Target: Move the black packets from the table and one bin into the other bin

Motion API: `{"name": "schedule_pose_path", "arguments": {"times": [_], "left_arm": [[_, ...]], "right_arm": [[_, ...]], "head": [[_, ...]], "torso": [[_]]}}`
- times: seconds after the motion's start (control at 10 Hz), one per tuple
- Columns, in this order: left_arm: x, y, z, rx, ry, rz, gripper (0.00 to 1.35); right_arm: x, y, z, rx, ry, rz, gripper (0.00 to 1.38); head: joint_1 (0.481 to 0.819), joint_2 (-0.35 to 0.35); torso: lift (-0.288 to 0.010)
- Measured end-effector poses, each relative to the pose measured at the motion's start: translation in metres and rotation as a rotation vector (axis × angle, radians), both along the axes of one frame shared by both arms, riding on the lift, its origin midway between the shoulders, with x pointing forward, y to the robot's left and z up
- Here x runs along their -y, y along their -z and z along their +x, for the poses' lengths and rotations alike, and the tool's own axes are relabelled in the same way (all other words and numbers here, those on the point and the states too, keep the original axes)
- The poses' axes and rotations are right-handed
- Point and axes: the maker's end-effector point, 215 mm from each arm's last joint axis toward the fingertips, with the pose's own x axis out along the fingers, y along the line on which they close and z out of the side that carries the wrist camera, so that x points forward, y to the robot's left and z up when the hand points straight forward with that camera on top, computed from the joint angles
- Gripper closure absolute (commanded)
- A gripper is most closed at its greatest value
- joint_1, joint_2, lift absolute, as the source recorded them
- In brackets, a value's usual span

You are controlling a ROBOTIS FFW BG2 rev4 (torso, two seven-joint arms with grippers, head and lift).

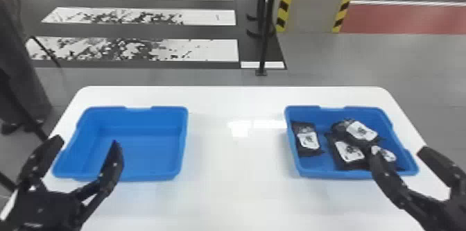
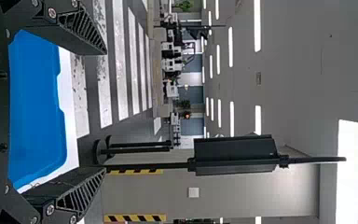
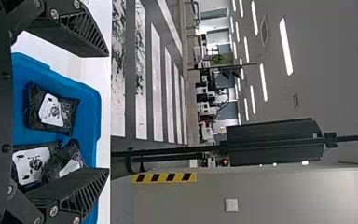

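While black, white-labelled rectangular packets (image 1: 308, 140) are lying inside right-hand blue plastic bin (image 1: 334, 174), probably their destination, black left claw (image 1: 86, 142) and right claw (image 1: 399, 152) are hanging wide, gripping nothing.

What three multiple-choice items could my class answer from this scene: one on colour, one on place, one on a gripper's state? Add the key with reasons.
1. What colour are the left bin and the right bin?
A) Both red
B) One green, one yellow
C) Both blue

2. Where are the black packets?
A) In the right bin
B) In the left bin
C) Split between the bins

3. How is the left gripper?
A) Shut on a packet
B) Open, holding nothing
C) Shut and empty

Key:
1. C: the head view shows blue walls on both.
2. A: they lie inside its walls.
3. B: its fingers stand well apart, nothing gripped between them.
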Motion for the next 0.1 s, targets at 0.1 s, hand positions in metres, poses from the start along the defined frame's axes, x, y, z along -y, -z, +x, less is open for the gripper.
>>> {"name": "schedule_pose_path", "arguments": {"times": [0.1], "left_arm": [[0.0001,0.0002,0.0003,-0.001,0.000,0.000,0.15]], "right_arm": [[-0.0003,-0.0002,0.0003,0.001,-0.001,-0.001,0.15]], "head": [[0.695,-0.026]], "torso": [[-0.110]]}}
